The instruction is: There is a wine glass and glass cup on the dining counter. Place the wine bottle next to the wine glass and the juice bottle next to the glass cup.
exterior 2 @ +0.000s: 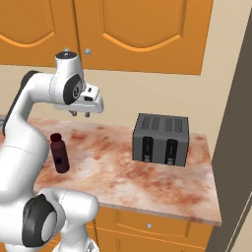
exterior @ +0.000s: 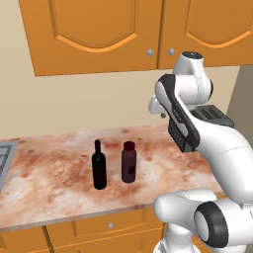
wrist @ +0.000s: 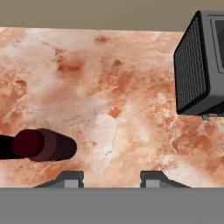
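Setting: a kitchen counter [exterior: 59, 173] with a reddish marbled stone top runs along a beige wall, orange-brown cabinet doors [exterior: 94, 34] above it and drawer fronts below its front edge.
Left edge: a grey ridged corner [exterior: 5, 158] shows at the counter's far left in the left base view; it is cut off by the frame and too little of it shows to name it.
Wine bottle [exterior: 99, 165]: slim, all black, long neck, standing upright on the counter well in from the front edge. In the right base view the arm covers it.
Juice bottle [exterior: 129, 162]: dark maroon with a broad cap, upright, just to the right of the wine bottle with a small gap between them. In the right base view [exterior 2: 60, 153] it is fully in view just to the right of the white arm. In the hand view [wrist: 43, 145] it is seen from above at the lower left, its base side towards the middle of the frame.
Toaster [exterior 2: 160, 139]: dark grey, four slots on top, standing towards the right end of the counter, well apart from the bottles. In the left base view its top [exterior: 213, 114] and ridged left side peek from behind the arm.
Gripper [exterior 2: 80, 113]: held in the air above the counter, between the juice bottle and the toaster, pointing down. Its fingertips [wrist: 70, 178] stand wide apart with nothing between them, bare stone beneath.
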Controlling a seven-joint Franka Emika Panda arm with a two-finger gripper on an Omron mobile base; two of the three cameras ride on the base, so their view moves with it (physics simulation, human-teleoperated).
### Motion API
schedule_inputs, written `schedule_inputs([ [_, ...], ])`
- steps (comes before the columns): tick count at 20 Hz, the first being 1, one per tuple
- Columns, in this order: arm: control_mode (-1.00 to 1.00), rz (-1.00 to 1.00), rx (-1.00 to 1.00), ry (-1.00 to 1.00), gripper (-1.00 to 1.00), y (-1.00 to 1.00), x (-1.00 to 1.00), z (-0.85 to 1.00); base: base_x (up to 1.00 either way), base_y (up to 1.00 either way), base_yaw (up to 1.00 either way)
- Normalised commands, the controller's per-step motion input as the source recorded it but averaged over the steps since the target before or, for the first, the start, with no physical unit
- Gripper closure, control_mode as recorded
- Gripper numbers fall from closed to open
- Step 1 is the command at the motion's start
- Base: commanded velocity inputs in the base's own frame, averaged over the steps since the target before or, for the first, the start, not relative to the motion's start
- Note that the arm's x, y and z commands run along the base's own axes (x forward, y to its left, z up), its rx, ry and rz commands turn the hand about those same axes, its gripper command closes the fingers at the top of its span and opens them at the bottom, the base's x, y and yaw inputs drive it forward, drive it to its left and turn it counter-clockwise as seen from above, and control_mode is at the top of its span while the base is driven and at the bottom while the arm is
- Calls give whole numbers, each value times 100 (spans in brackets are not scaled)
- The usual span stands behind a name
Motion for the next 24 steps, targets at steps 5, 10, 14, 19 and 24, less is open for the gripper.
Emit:
schedule_inputs([
  [5, -100, 0, 0, 0, -100, 15, -1, -7, 0, 0, 0],
  [10, -100, -3, 0, 0, -100, 45, 4, -14, 0, 0, 0],
  [14, -100, 0, 8, 7, -100, 46, 1, -12, 0, 0, 0],
  [19, -100, -1, 7, 2, -100, 50, 12, -22, 0, 0, 0],
  [24, -100, -1, 7, 0, -100, 44, 18, -26, 0, 0, 0],
])
